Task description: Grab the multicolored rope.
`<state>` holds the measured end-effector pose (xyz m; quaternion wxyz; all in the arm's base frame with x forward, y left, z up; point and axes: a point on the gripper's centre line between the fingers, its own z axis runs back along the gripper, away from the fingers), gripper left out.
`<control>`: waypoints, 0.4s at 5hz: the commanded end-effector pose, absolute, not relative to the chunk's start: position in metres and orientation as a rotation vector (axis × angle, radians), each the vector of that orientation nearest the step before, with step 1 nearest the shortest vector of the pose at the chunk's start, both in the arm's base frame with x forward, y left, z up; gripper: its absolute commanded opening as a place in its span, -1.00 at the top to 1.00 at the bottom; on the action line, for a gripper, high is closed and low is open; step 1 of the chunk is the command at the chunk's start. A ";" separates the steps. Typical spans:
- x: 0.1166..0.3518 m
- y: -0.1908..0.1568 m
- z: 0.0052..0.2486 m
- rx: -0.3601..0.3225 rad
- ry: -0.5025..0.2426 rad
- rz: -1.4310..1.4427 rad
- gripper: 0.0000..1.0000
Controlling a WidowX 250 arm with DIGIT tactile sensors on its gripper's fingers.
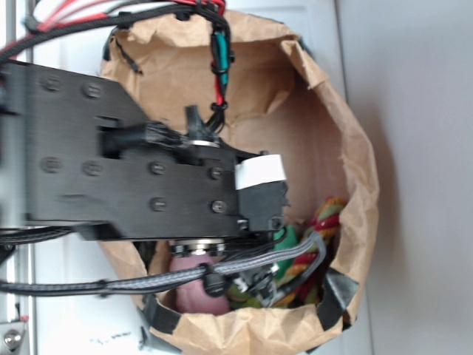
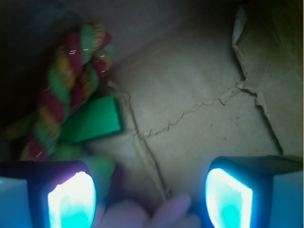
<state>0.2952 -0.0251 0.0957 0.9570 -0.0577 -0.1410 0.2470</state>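
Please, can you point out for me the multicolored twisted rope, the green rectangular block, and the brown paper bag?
Multicolored twisted rope [image 2: 66, 90], wrist view: on the middle of its twisted strands.
Green rectangular block [image 2: 97, 119], wrist view: on its flat green face.
Brown paper bag [image 1: 353, 140], exterior view: on its crumpled wall.

My jaws stand wide apart, with bare brown paper bag floor [image 2: 199, 95] open ahead and rightward. Leftward, the green rectangular block [image 2: 95, 118] lies against the twisted multicolored rope [image 2: 66, 85]; a pink plush toy [image 2: 156, 213] sits between my jaws.
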 end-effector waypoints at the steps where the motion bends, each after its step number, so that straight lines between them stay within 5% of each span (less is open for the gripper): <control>1: 0.334 -0.017 0.102 -0.184 -0.333 0.596 -1.00; 2: 0.333 -0.020 0.108 -0.246 -0.340 0.567 -1.00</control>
